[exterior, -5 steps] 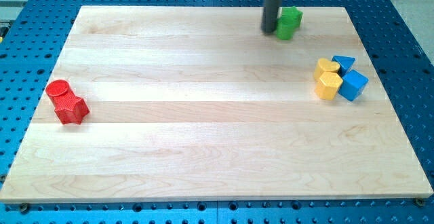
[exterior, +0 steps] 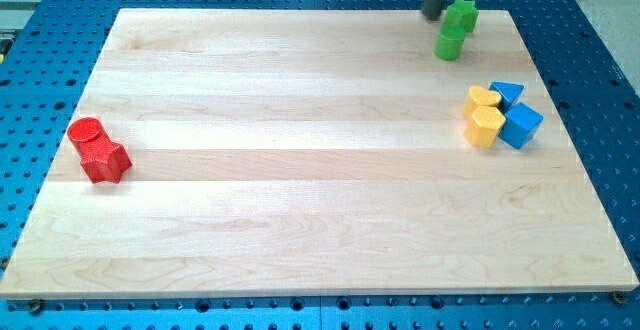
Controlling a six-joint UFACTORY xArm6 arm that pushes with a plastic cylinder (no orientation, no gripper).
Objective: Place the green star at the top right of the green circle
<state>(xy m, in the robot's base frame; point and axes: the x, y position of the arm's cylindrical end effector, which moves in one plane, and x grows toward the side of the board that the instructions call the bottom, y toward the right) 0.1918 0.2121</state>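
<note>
Green star (exterior: 461,15) sits top right of green circle (exterior: 450,43), touching.
No gripper; my tip (exterior: 433,16) rests just left of the star, likely from pushing.

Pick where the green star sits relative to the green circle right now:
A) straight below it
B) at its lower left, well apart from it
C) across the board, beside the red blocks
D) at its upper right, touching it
D: the green star sits just above and to the view's right of the green circle, touching it, with my tip at the star's left.
</note>
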